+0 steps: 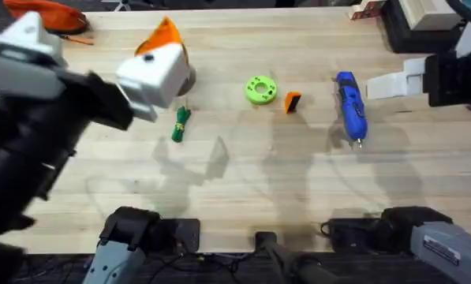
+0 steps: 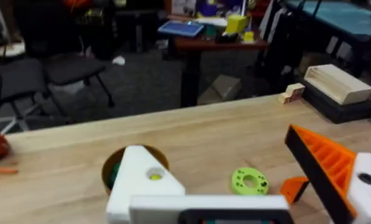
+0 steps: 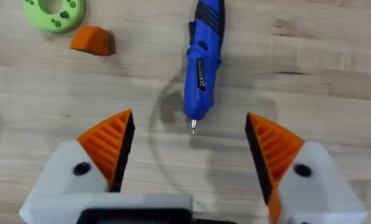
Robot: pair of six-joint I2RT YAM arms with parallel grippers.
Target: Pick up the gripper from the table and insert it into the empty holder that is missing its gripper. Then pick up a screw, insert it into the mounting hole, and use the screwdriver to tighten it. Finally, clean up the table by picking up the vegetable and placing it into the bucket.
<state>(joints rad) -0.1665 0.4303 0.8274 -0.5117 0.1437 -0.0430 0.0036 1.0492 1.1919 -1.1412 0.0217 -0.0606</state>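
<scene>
My left gripper (image 1: 160,55) hangs high over the back left of the table, open, with nothing between its fingers. One finger carries an orange ribbed tip (image 2: 325,165); the other is the bare white holder (image 2: 145,180). The bucket (image 2: 114,167) peeks out behind the holder. The small orange gripper (image 1: 293,102) lies beside a lime-green disc (image 1: 260,89). The blue screwdriver (image 1: 350,106) lies right of them, tip toward me. My right gripper (image 3: 191,140) hovers open just short of that tip. The vegetable (image 1: 180,124) lies left of centre. A screw sits in the lime-green disc.
Wooden blocks on a black box (image 1: 424,20) stand at the back right corner. An orange object (image 1: 50,16) lies at the back left. Bare wood (image 1: 259,181) stretches across the table's middle and front. Chairs and desks stand beyond the far edge.
</scene>
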